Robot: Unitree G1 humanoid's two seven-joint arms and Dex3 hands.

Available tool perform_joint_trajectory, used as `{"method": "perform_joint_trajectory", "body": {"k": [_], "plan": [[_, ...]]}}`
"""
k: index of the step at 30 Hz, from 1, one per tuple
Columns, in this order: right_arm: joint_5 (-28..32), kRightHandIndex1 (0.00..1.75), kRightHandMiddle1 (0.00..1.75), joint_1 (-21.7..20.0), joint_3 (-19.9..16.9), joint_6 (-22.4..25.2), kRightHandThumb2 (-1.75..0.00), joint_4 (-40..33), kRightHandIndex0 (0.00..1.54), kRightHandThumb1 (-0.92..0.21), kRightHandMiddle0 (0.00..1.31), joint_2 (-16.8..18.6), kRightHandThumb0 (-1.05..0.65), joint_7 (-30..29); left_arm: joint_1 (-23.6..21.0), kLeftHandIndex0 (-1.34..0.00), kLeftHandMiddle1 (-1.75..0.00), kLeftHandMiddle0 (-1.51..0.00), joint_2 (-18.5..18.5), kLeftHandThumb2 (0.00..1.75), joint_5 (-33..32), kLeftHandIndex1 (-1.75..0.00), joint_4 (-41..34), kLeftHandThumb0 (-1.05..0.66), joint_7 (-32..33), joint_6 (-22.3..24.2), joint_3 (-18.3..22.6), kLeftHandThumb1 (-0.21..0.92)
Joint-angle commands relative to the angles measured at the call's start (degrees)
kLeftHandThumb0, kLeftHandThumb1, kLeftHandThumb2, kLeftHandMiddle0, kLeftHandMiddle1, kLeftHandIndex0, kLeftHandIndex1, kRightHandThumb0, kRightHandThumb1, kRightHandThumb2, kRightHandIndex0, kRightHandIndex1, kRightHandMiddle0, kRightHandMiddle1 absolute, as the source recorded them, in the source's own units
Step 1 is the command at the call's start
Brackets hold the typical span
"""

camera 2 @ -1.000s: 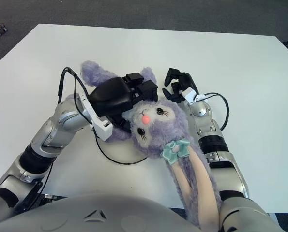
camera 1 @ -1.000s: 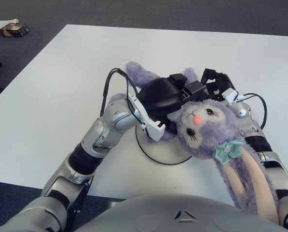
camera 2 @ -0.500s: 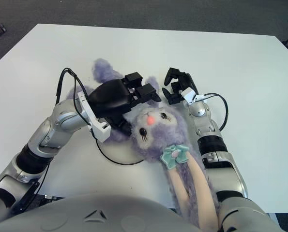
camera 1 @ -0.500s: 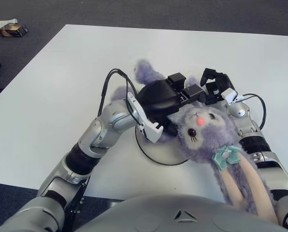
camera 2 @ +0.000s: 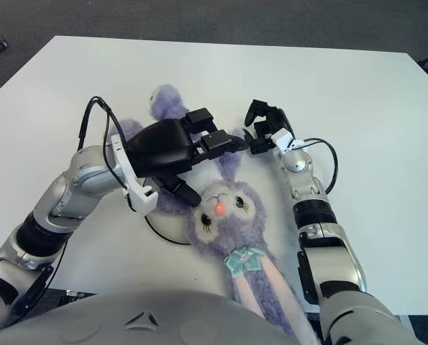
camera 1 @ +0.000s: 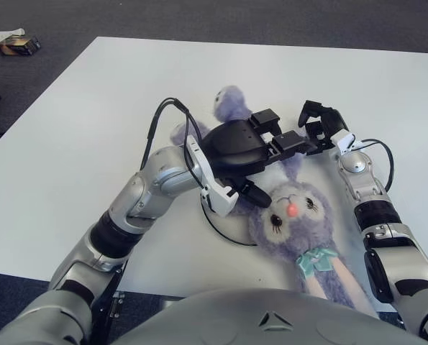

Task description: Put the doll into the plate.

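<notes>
Left eye view: we see our left hand (camera 1: 253, 154) with fingers spread over the purple plush bunny (camera 1: 289, 219), sprawled mid-frame across the white plate (camera 1: 224, 226). Right hand (camera 1: 321, 122), fingers loosely curled, empty. Its overhanging head may drag it off.

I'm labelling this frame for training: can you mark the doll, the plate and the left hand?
doll (camera 1: 291, 215): left eye view, on its purple face by the nose.
plate (camera 1: 215, 223): left eye view, on the visible front-left rim.
left hand (camera 1: 237, 148): left eye view, on the black palm housing above the doll.
</notes>
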Motion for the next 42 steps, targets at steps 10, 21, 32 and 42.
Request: {"method": "perform_joint_trajectory", "body": {"k": [10, 21, 32, 42], "plan": [[-1.76, 1.75, 1.75, 4.11, 1.39, 4.13, -1.42, 3.27, 1.22, -0.23, 0.69, 0.37, -0.52, 1.21, -4.55, 0.0, -0.52, -0.05, 6.43, 0.99, -5.08, -0.51, -1.79, -1.05, -6.91, -0.8, 3.31, 0.92], [0.25, 1.75, 1.75, 4.33, 0.67, 3.77, -1.37, 3.08, 1.24, -0.27, 0.66, 0.45, -0.5, 4.3, -4.66, 0.0, -0.46, -0.07, 9.56, 1.11, -8.73, -0.54, 0.52, -1.05, -6.73, -3.99, 5.51, 0.92], [-1.53, 1.75, 1.75, 4.68, 2.07, 3.24, -1.42, 1.93, 1.28, -0.23, 0.69, -1.32, -0.52, 4.41, -5.5, 0.0, -0.45, -0.09, 14.68, 1.11, -21.7, -0.5, 8.24, -1.05, -7.42, -4.84, 15.54, 0.92], [-2.07, 1.75, 1.75, 6.61, 1.58, 7.89, -1.37, -3.17, 1.25, -0.27, 0.65, -0.7, -0.5, 2.79, -1.5, 0.0, -0.9, -0.23, 10.13, 1.06, -12.2, -0.92, 8.48, -0.98, 7.54, 6.35, 21.59, 0.92]]}}
